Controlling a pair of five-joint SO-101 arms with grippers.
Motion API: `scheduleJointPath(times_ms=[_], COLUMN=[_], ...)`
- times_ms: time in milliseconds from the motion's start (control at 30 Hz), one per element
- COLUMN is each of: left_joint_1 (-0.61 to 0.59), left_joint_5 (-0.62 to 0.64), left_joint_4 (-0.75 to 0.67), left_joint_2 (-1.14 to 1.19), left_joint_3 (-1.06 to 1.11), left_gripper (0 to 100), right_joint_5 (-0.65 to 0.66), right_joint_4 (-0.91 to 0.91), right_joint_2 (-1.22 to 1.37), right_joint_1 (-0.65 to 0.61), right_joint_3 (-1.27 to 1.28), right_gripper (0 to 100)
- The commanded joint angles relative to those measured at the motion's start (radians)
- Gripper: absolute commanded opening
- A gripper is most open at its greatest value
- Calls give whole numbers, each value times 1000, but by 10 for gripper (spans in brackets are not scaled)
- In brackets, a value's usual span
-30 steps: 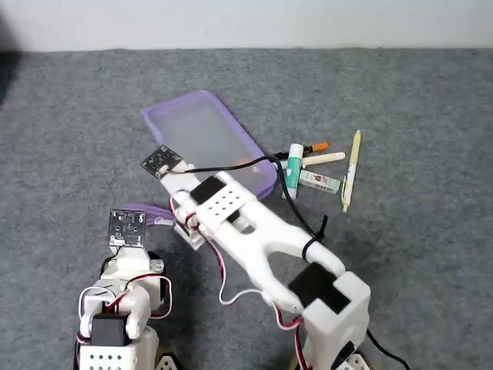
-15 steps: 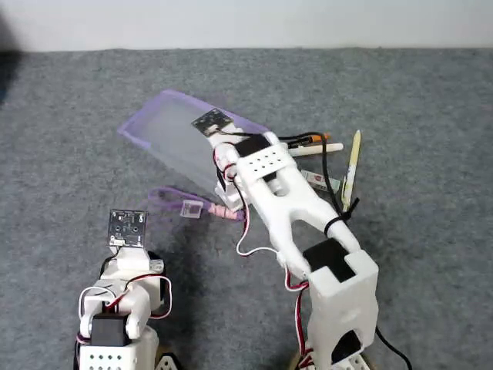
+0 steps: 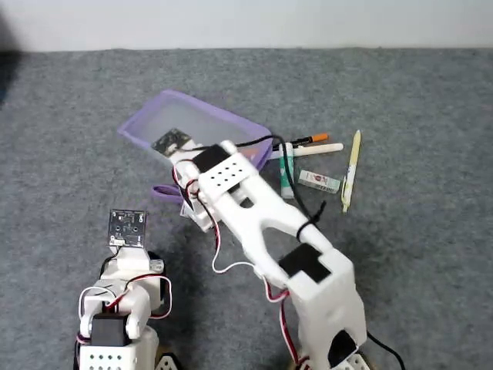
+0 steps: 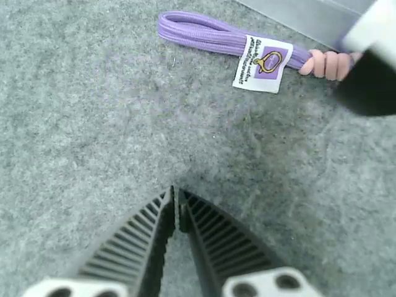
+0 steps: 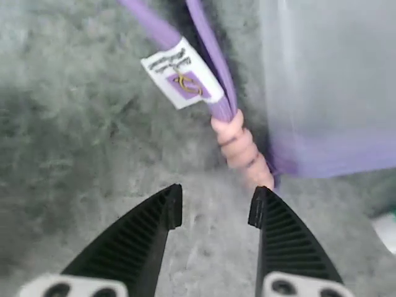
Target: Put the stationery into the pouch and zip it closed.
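Pouch (image 3: 192,121): I count one, purple.
Stationery (image 3: 319,181): five pieces beside it.
Left claw (image 4: 176,204): closed, empty.
Right claw (image 5: 216,199): open.

The pouch (image 3: 196,123) has been slewed round, and its strap (image 4: 210,38) drawn in beside its near edge. The right claw (image 5: 213,207) has been swung back along the pouch's near side and is now parted over that strap.

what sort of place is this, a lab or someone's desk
Likely a tabletop robot test setup, lab or hobby, I can't tell. A grey felt-like mat covers the surface, a left arm and right arm stand side by side, and a purple pouch lies beside loose stationery.
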Motion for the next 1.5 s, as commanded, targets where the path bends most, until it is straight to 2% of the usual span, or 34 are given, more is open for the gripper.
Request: scheduleJointPath(times_ms=[0,100,400,733,833,900,1067,1100,1467], left_joint_1=[-3,-3,-3,-3,-3,-3,-3,-3,-3], left_joint_5=[6,6,6,6,6,6,6,6,6], left_joint_4=[5,5,5,5,5,5,5,5,5], left_joint_2=[-14,-14,-14,-14,-14,-14,-14,-14,-14], left_joint_3=[-19,-19,-19,-19,-19,-19,-19,-19,-19], left_gripper=[13,13,13,13,13,13,13,13,13], right_joint_5=[14,58,63,52,2,-35,-57,-57,-58], right_joint_4=[-51,-77,-96,-180,-171,-159,-160,-168,-470], right_joint_2=[33,71,10,15,-18,-44,-102,-108,8], right_joint_1=[-1,2,33,21,19,24,36,36,30], right_joint_3=[-57,-57,-58,-100,-100,-100,-100,-100,-100], right_gripper=[201,199,199,198,196,171,2,11,9])
